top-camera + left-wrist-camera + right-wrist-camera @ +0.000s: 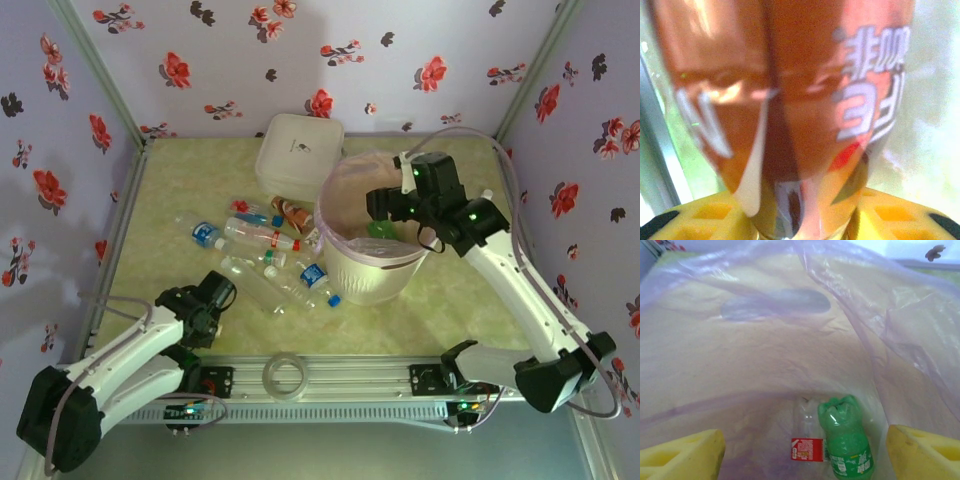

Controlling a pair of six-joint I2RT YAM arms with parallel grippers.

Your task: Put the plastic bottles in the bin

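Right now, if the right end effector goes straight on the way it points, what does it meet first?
Probably the bin's bag-lined inner wall. Depth is unclear.

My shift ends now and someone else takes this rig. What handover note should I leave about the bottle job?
Left hand: shut on a brown-orange bottle.
Right hand: open over the bin, empty.
Done: green bottle and a red-labelled clear bottle lie inside the bin.
Left: the held bottle and about six loose bottles on the table beside the bin.
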